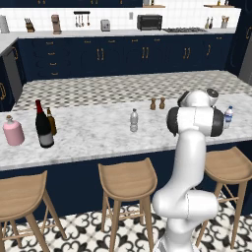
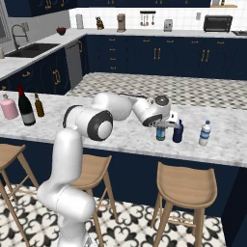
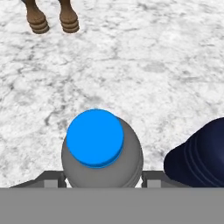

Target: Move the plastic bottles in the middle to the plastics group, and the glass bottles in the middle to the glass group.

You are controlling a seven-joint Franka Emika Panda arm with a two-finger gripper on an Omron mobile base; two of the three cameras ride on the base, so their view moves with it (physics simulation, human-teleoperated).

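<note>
The blue-capped dark plastic bottle (image 3: 101, 151) was seen upright on the marble worktop (image 2: 120, 135), directly below the tool (image 2: 162, 126), its long axis in line with the tool's approach. The tool was pinched about the bottle's shoulders. The navy bottle (image 2: 178, 131) stood just beside it, and the clear blue-labelled bottle (image 2: 205, 133) near; release there was judged next.

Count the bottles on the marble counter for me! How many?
7. Pink bottle, wine bottle and brown bottle at the left; clear bottle mid-counter; blue-capped bottle, navy bottle and water bottle at the right. The arm may hide more.
</note>
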